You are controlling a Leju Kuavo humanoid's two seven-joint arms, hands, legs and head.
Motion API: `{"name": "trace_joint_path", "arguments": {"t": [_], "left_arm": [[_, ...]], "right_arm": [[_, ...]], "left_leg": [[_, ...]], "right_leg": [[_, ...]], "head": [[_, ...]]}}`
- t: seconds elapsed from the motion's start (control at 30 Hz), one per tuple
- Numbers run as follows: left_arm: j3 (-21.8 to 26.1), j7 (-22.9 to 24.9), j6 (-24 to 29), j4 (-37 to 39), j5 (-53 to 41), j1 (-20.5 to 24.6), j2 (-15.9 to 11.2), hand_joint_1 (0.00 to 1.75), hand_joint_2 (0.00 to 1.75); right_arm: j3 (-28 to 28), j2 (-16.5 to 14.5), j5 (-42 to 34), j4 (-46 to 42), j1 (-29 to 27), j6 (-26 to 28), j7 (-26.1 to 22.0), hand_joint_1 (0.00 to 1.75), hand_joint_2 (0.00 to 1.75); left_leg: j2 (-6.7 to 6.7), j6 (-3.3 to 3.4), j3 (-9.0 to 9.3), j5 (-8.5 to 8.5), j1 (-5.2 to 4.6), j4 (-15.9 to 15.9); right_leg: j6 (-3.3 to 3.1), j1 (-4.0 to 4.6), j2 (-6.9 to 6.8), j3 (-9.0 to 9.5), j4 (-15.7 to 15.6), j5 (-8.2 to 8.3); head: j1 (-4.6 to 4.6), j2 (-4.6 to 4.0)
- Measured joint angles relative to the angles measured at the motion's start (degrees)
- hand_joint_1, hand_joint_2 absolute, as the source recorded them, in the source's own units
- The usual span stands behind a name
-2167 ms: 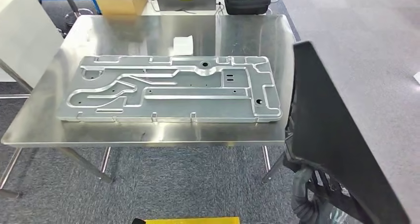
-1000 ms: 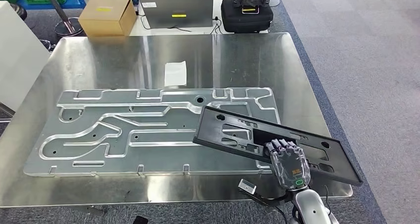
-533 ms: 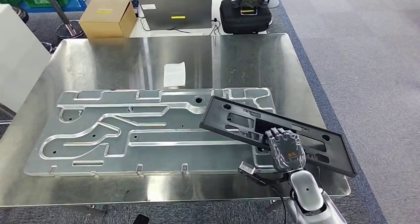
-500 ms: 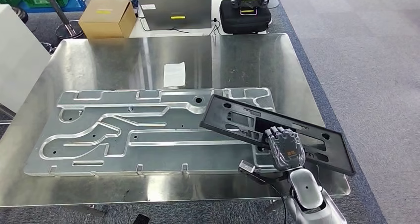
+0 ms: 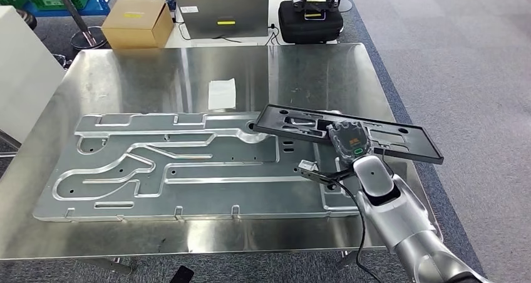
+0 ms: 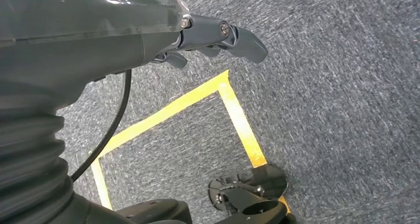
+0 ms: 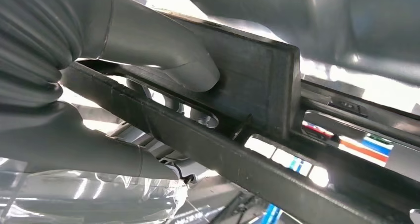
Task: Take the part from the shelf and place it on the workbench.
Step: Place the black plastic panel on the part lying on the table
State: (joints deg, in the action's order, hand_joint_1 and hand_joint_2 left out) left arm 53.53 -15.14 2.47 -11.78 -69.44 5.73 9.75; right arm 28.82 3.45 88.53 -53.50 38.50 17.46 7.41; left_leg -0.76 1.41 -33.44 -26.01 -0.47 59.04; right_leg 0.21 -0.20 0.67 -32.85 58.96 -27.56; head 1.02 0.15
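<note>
The robot's right hand [image 5: 350,142] gripped the black part [image 5: 294,121], a long flat frame with cut-out slots, holding it over the right end of the steel table [image 5: 156,70]. In the right wrist view the thumb [image 7: 163,50] pressed on one face of the frame while darker fingers [image 7: 171,104] showed through a slot from the other side. The part hung tilted above the right end of the large machined metal plate [image 5: 156,164] that lay flat across most of the table; whether the part touched the plate could not be told. Its far right corner reached past the table's right edge, with grey carpet [image 5: 463,76] beyond. A white sheet of paper [image 5: 221,94] lay on the bare steel behind the plate. Past the table's back edge stood a closed cardboard box [image 5: 138,21], a grey laptop [image 5: 220,12] and a black case [image 5: 311,19]. The left hand [image 6: 218,35] hung over the carpet near yellow floor tape [image 6: 237,115], fingers loose and holding nothing.
</note>
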Motion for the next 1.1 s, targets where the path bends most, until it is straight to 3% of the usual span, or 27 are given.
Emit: {"name": "trace_joint_path", "arguments": {"t": [0.37,0.6,1.1], "left_arm": [[-0.44,0.25,-0.02,0.0,0.03,0.17,-0.03,0.0,1.75],[-0.82,0.16,-0.02,0.0,-0.23,0.31,-0.03,0.0,1.75],[-1.08,-1.95,-0.36,0.0,0.47,0.32,-0.03,0.0,1.75]], "right_arm": [[5.84,-3.39,-3.17,-0.99,1.88,3.54,0.74,1.75,1.75],[8.67,-5.81,-6.72,-3.93,1.81,0.7,-0.89,1.75,1.75],[10.41,-5.85,-10.51,-1.0,0.49,0.74,-1.09,1.75,1.75]], "left_leg": [[-0.02,-0.01,-0.27,-0.01,0.03,-0.01],[-0.06,-0.01,-0.29,-0.01,0.03,-0.02],[-0.08,-0.01,-0.32,-0.02,0.0,-0.01]], "right_leg": [[-0.03,0.01,-0.03,-0.29,0.01,-0.04],[-0.04,0.02,-0.07,-0.31,0.01,-0.05],[-0.04,0.01,-0.07,-0.32,-0.02,-0.05]], "head": [[0.0,0.01],[0.0,0.01],[0.0,0.01]]}}
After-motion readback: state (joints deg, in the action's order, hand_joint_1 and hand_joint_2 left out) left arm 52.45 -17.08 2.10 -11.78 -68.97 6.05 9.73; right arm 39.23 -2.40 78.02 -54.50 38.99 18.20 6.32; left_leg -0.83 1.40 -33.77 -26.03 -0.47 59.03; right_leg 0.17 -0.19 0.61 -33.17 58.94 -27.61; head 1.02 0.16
